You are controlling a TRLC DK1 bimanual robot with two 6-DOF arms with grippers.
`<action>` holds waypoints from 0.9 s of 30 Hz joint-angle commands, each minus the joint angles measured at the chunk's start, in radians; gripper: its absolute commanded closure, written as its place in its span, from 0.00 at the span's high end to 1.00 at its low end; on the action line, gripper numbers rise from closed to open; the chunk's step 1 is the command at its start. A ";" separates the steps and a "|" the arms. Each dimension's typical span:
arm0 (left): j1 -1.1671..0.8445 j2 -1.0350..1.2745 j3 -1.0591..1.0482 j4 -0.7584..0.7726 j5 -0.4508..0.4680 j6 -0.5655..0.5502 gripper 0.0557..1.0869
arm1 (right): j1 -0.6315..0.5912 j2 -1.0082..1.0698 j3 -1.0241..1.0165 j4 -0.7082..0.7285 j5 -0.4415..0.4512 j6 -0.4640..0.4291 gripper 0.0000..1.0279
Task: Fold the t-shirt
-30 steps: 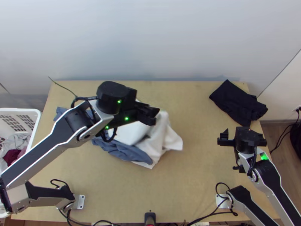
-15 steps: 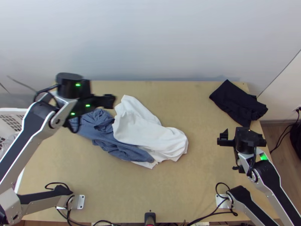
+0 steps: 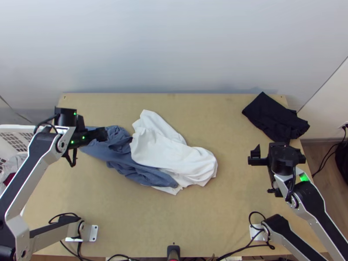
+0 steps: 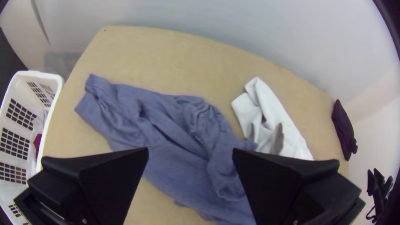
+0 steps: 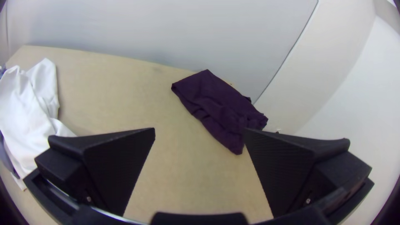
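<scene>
My left gripper (image 3: 103, 134) is over the left end of the bunched blue garment (image 3: 117, 150); in the left wrist view the same gripper (image 4: 189, 154) stands open above the blue garment (image 4: 171, 125), holding nothing. A crumpled white garment (image 3: 174, 152) overlaps the blue one's right part. At the table's right, my right gripper (image 3: 254, 156) is open with nothing between its fingers, seen also in its wrist view as the gripper (image 5: 200, 133). Which cloth is the t-shirt I cannot tell.
A dark folded cloth (image 3: 276, 118) lies at the table's back right corner, beyond the right gripper. The white laundry basket (image 3: 17, 127) with clothes inside stands off the table's left edge. Bare tabletop (image 3: 209, 222) stretches along the front.
My left gripper has swung left and down from above the white garment to the blue one's left end. The white garment has dropped and spread toward the right. The right arm has barely shifted.
</scene>
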 commanded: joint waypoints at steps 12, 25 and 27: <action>0.108 0.193 -0.178 0.252 -0.045 0.044 0.94 | 0.021 0.008 0.026 0.006 -0.001 0.011 0.95; 0.140 0.327 -0.143 0.298 -0.080 0.088 0.04 | 0.024 0.011 0.035 0.006 0.001 0.008 0.95; 0.157 0.316 -0.134 0.298 -0.080 0.091 0.04 | 0.026 0.013 0.038 0.006 0.001 0.006 0.95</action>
